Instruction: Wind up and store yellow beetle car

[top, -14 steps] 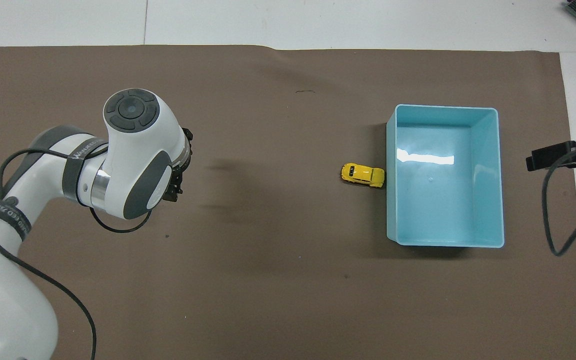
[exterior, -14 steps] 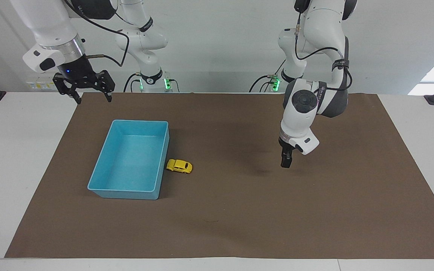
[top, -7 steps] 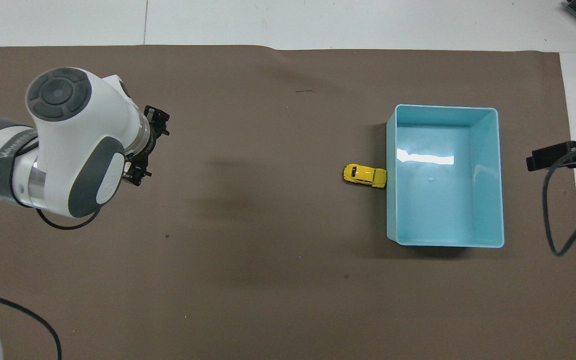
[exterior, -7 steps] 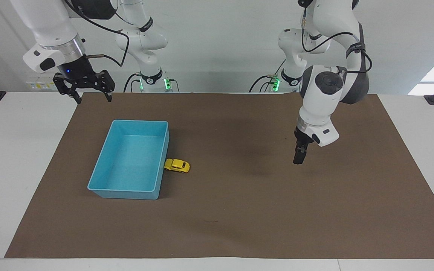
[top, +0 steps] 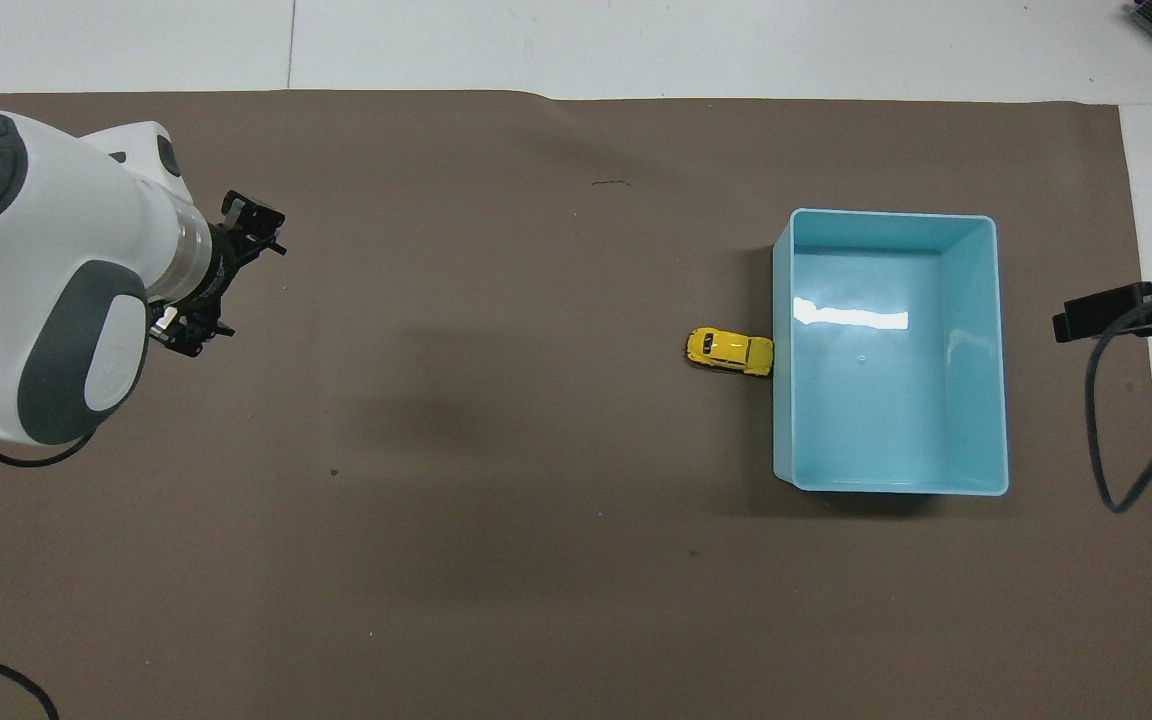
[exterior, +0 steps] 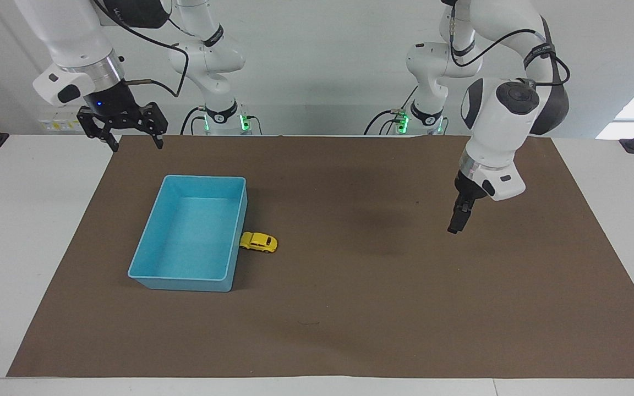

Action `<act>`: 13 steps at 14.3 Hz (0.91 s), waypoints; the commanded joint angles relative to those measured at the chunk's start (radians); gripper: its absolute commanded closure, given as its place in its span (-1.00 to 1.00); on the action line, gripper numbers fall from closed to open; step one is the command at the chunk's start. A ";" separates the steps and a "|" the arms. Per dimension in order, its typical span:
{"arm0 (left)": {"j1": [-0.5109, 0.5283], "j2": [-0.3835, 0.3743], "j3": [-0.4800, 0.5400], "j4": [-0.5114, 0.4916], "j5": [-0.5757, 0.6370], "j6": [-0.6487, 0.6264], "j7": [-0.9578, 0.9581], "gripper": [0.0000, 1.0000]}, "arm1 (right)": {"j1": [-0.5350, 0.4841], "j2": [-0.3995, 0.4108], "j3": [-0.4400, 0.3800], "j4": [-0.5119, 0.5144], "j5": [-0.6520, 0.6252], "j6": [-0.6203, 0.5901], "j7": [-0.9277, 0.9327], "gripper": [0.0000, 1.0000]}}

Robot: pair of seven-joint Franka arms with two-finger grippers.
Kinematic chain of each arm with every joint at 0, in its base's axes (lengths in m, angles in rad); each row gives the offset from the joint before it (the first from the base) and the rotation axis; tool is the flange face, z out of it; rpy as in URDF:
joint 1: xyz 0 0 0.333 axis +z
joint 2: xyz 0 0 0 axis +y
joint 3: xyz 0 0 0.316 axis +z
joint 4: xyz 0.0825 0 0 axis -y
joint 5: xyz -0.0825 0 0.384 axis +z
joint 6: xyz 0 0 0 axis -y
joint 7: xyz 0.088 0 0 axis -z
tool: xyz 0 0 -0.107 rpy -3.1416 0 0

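The yellow beetle car stands on the brown mat, its nose against the long outer wall of the light blue bin, on the side toward the left arm's end of the table. The bin holds nothing. My left gripper hangs open and holds nothing, over bare mat toward the left arm's end, well apart from the car. My right gripper waits open and raised over the mat's edge at the right arm's end, beside the bin.
The brown mat covers most of the white table. A black cable loops at the right arm's end beside the bin.
The left arm has swung away from the car toward its own end of the table and risen a little. The car rolled a short way up against the bin's wall. The right arm stayed still.
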 commanded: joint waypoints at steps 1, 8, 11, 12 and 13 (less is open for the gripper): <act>0.054 -0.052 -0.007 -0.015 -0.017 -0.062 0.202 -1.00 | 0.007 -0.014 0.011 -0.007 0.016 0.003 -0.100 -1.00; 0.122 -0.079 -0.006 -0.017 -0.018 -0.116 0.644 -1.00 | 0.009 -0.014 0.108 -0.007 -0.003 0.049 -0.467 -1.00; 0.137 -0.088 -0.006 -0.014 -0.018 -0.170 0.871 -1.00 | 0.009 -0.011 0.144 -0.009 -0.004 0.072 -0.630 -1.00; 0.140 -0.092 -0.004 -0.012 -0.018 -0.182 0.951 -1.00 | 0.010 -0.005 0.154 -0.009 -0.005 0.072 -0.666 -1.00; 0.146 -0.097 -0.006 -0.012 -0.018 -0.190 1.020 -1.00 | 0.010 0.000 0.160 -0.009 -0.005 0.072 -0.689 -1.00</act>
